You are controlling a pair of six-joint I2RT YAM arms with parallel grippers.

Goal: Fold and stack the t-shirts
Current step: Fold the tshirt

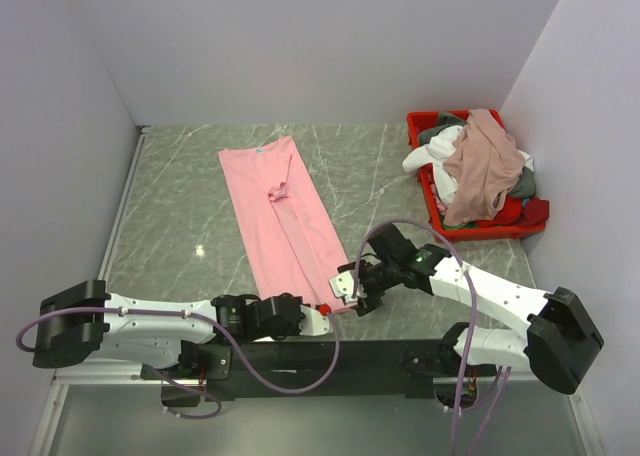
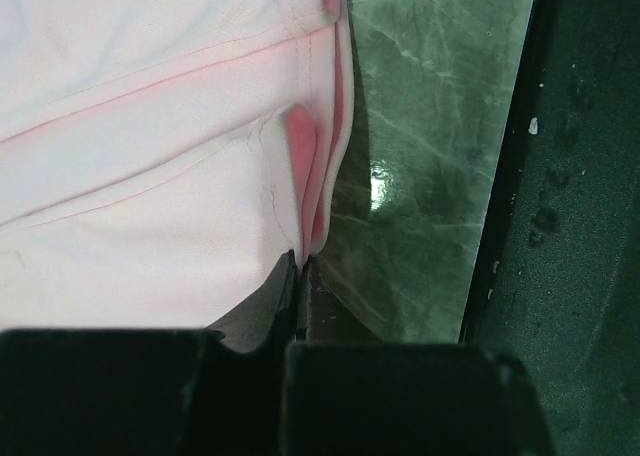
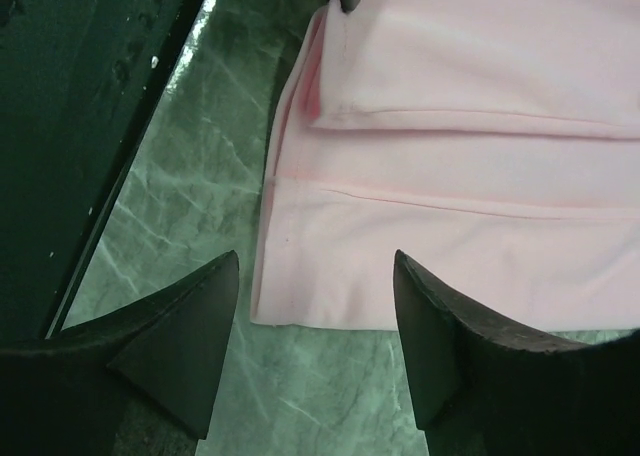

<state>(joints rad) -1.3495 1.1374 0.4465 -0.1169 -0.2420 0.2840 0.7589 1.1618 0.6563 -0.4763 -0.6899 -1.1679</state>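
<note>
A light pink t-shirt [image 1: 285,216] lies on the marble table as a long strip folded lengthwise, its near end at the front edge. My left gripper [image 1: 323,320] is shut, pinching the shirt's near edge; in the left wrist view the cloth [image 2: 150,176] puckers into the closed fingertips [image 2: 300,264]. My right gripper [image 1: 352,290] hovers open over the near right corner. In the right wrist view the pink hem [image 3: 450,176] lies between and just beyond the spread fingers [image 3: 315,276], with nothing held. More t-shirts fill the bin: dusty rose [image 1: 480,171], white [image 1: 425,158], grey [image 1: 440,134], red [image 1: 512,212].
The red plastic bin [image 1: 424,122] stands at the back right against the right wall. A black rail [image 1: 350,356] runs along the table's front edge just in front of both grippers. Bare marble [image 1: 180,206] lies left of the pink shirt, and walls enclose the table on three sides.
</note>
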